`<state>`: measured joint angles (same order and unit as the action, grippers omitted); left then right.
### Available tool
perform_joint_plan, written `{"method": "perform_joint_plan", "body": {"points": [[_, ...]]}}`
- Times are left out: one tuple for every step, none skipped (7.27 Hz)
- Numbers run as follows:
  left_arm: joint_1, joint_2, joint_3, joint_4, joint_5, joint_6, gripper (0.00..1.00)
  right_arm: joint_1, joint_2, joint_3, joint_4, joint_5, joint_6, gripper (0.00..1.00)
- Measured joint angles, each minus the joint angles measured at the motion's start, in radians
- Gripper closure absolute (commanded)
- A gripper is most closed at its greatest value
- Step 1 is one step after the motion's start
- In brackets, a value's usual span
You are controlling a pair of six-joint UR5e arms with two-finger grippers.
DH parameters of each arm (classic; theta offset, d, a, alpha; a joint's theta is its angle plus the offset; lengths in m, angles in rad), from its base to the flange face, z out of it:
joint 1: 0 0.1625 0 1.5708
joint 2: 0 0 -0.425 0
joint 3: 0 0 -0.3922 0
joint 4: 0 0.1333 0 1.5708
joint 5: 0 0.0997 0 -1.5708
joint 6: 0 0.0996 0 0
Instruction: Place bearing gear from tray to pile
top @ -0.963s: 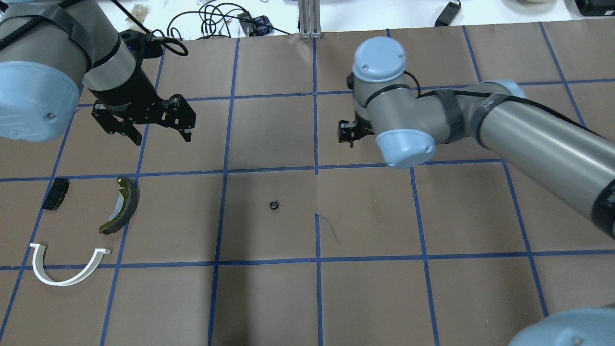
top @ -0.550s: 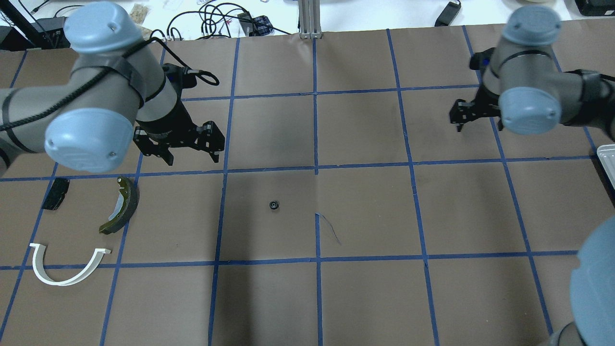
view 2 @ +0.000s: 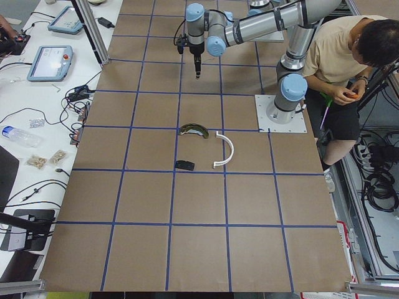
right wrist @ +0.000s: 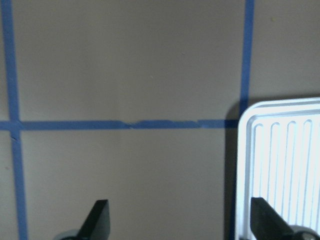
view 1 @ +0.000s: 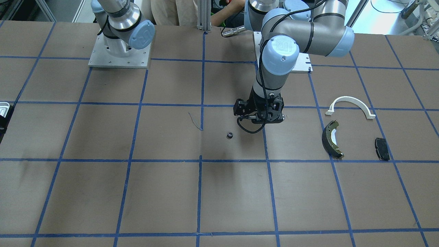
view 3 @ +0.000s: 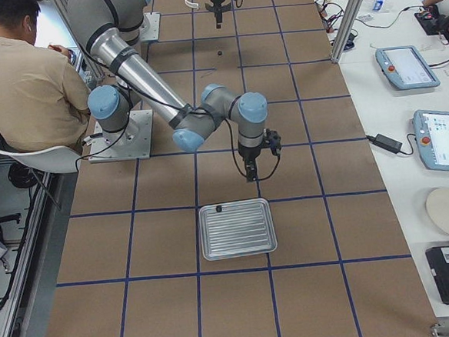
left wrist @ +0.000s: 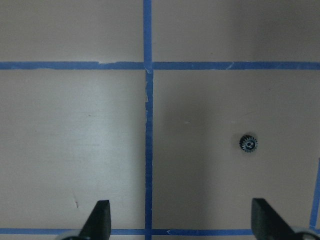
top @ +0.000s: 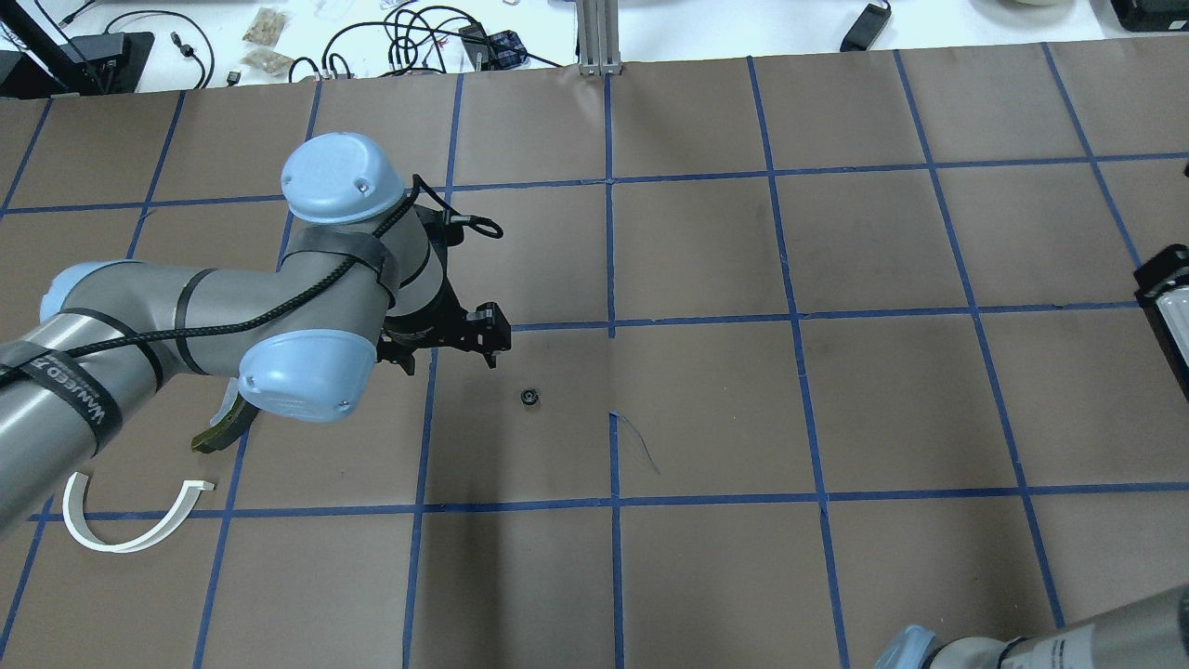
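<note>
The bearing gear (top: 529, 397) is a small black toothed ring lying alone on the brown paper; it also shows in the front view (view 1: 229, 135) and the left wrist view (left wrist: 248, 144). My left gripper (top: 450, 359) is open and empty, hovering just left of the gear, which lies off its right finger in the wrist view. The pile lies further left: a white half-ring bracket (view 1: 349, 101), an olive brake shoe (view 1: 331, 139) and a black pad (view 1: 381, 148). My right gripper (right wrist: 181, 220) is open and empty beside a corner of the silvery tray (right wrist: 280, 165).
In the exterior right view the ribbed tray (view 3: 236, 228) lies on the table's right end with a small dark part (view 3: 219, 209) near its rim. My left arm covers the pad and part of the brake shoe (top: 215, 434) overhead. A person sits behind the robot base.
My left arm has swung right and down toward the gear. My right arm has pulled away to the right, almost out of the overhead view. The gear has not moved.
</note>
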<state>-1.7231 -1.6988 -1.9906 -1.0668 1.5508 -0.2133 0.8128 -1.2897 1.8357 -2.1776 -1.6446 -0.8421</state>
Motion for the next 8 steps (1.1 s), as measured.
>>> {"method": "perform_joint_plan", "body": {"points": [[-0.023,-0.031,-0.005,0.045,-0.018,-0.032,0.0,-0.067,0.0,0.021,-0.007,0.006,-0.127,0.0],[-0.042,-0.064,-0.006,0.082,-0.03,-0.058,0.0,-0.111,0.001,0.051,-0.01,0.005,-0.253,0.0],[-0.06,-0.095,-0.006,0.113,-0.033,-0.075,0.0,-0.137,0.002,0.087,-0.024,0.004,-0.407,0.0],[-0.076,-0.122,-0.007,0.14,-0.034,-0.094,0.0,-0.146,0.003,0.123,-0.067,0.003,-0.531,0.0],[-0.089,-0.145,-0.008,0.158,-0.033,-0.113,0.03,-0.15,0.004,0.151,-0.121,0.001,-0.643,0.0],[-0.097,-0.164,-0.008,0.166,-0.031,-0.121,0.08,-0.152,0.007,0.168,-0.158,-0.012,-0.775,0.0],[-0.1,-0.18,-0.01,0.171,-0.024,-0.125,0.11,-0.153,0.016,0.175,-0.175,-0.033,-0.897,0.0],[-0.102,-0.192,-0.011,0.176,-0.015,-0.128,0.17,-0.153,0.032,0.175,-0.192,-0.048,-1.001,0.0]]}}
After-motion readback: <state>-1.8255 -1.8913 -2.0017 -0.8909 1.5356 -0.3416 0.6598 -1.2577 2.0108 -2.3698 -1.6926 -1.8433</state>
